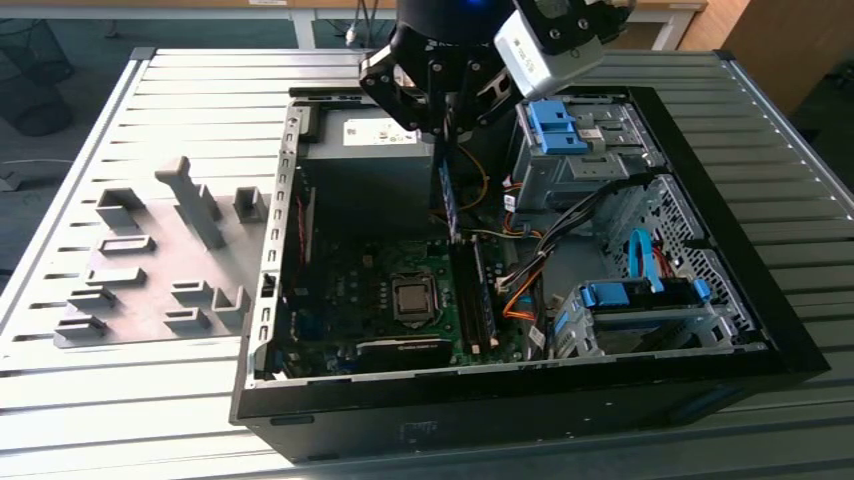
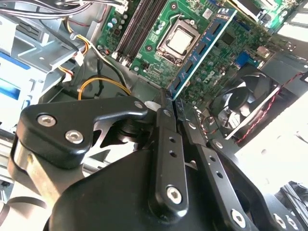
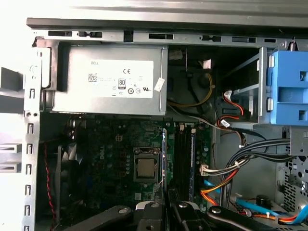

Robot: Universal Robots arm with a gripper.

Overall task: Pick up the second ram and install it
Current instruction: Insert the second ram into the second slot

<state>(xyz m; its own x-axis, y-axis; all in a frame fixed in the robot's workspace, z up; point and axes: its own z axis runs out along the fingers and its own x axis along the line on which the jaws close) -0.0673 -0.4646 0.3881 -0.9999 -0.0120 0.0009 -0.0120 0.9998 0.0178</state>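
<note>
My gripper (image 1: 447, 148) hangs over the open computer case (image 1: 747, 330), shut on the upper end of the second ram (image 1: 449, 205). The ram is a long dark strip pointing down toward the motherboard (image 1: 360, 290). In the second wrist view the ram (image 2: 202, 50) reaches out from my gripper (image 2: 172, 102) across the green board beside the CPU socket (image 2: 180, 38). In the first wrist view the ram (image 3: 164, 156) shows edge-on above my gripper (image 3: 166, 195), between the socket (image 3: 146, 168) and the black memory slots (image 3: 183, 154). It stands above the board, not in a slot.
A grey power supply (image 3: 110, 79) fills the case's far end. Blue drive cages (image 1: 554, 130) (image 1: 641, 295) and orange and black cables (image 1: 527, 285) crowd the exterior view's right. A fan (image 2: 245, 101) sits beside the board. Grey holder blocks (image 1: 147, 260) stand on the table outside the case.
</note>
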